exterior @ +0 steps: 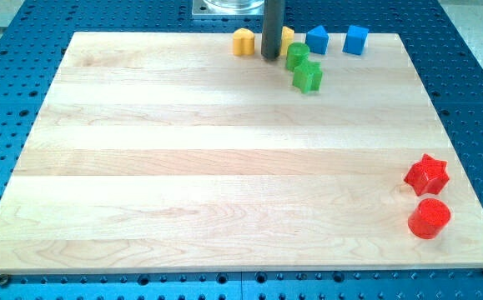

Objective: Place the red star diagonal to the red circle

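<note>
The red star (pixel 426 174) lies near the board's right edge, low in the view. The red circle (pixel 430 218) lies just below it, nearly touching. My tip (pixel 270 57) is at the view's top, far from both, between a yellow block (pixel 243 42) on its left and a second yellow block (pixel 286 38) partly hidden behind the rod.
A green cylinder (pixel 297 56) and a green star (pixel 308 77) lie just right of my tip. Two blue blocks (pixel 317 39) (pixel 356 39) sit at the top edge further right. The wooden board (pixel 141 167) rests on a blue perforated table.
</note>
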`<action>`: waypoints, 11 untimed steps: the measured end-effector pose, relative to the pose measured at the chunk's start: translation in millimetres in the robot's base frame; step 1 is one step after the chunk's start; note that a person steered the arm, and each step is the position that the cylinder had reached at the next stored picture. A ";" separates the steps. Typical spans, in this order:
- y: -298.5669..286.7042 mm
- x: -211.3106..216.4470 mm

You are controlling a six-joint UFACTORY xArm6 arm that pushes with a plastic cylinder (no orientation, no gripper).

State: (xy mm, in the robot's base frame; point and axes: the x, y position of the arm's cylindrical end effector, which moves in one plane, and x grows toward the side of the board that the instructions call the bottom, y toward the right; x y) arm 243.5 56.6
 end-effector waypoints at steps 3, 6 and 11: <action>41.7 164.5; 286.3 244.1; -18.5 273.6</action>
State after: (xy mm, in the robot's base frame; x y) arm 517.1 38.1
